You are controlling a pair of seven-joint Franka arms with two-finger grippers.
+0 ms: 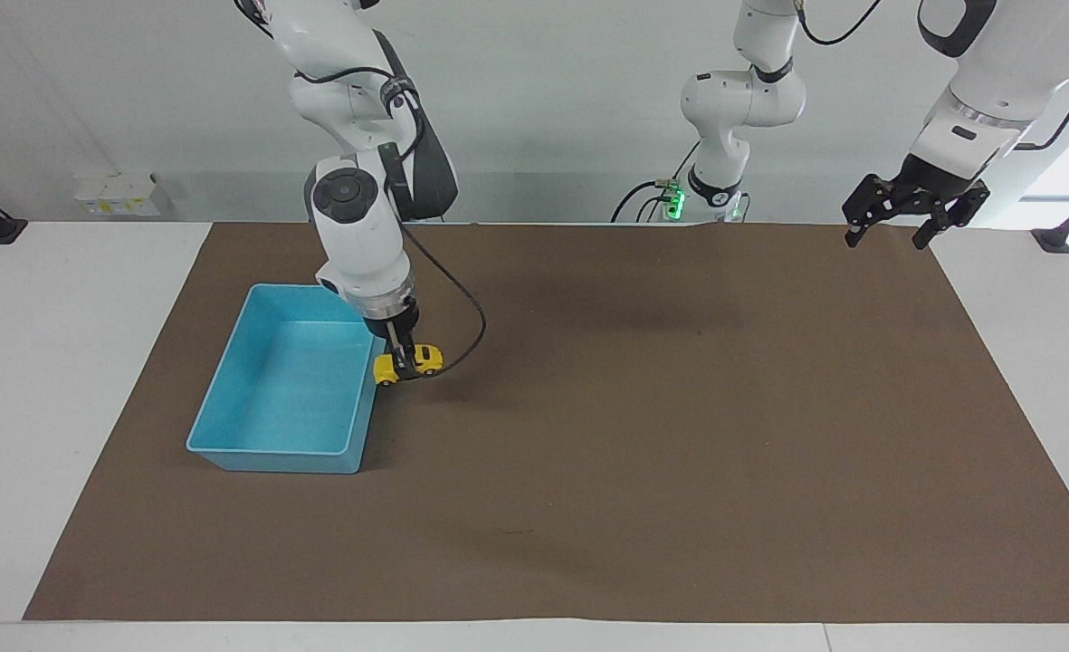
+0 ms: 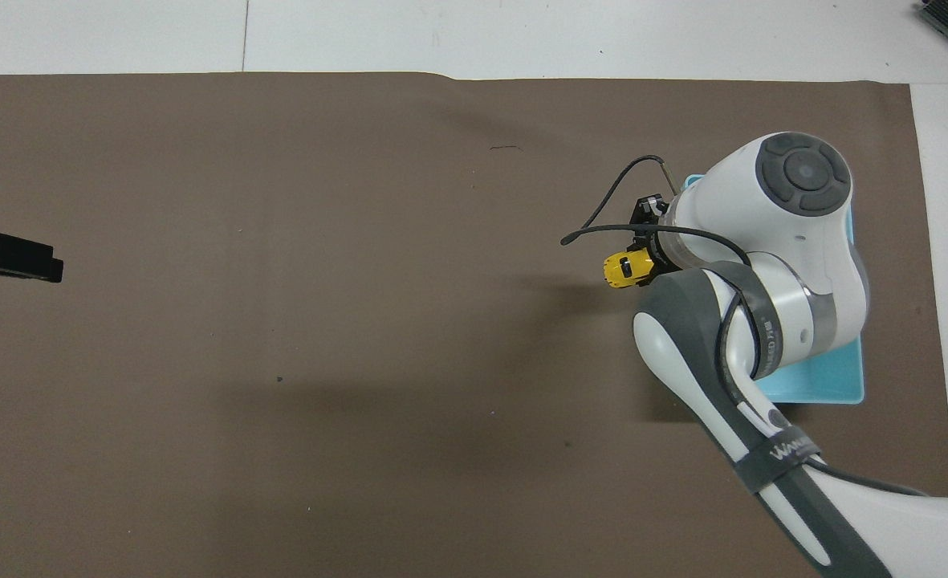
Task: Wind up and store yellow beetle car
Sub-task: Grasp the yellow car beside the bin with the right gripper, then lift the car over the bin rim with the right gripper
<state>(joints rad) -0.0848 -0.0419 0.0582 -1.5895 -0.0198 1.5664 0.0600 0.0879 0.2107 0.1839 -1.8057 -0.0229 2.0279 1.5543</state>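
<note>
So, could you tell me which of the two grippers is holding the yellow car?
The right gripper, beside the blue bin, is shut on the yellow beetle car, lifted off the mat. The left gripper waits open and empty over the mat's corner.

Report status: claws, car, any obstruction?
Right claw shut on yellow beetle car, airborne beside blue bin. Left claw open, waiting over mat corner. Nothing between car and bin.

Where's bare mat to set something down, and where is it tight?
Free: the brown mat from the blue plastic bin toward the left arm's end, where the open left gripper waits. Crowded: beside the bin's wall, where the right gripper holds the small yellow beetle toy car raised.
</note>
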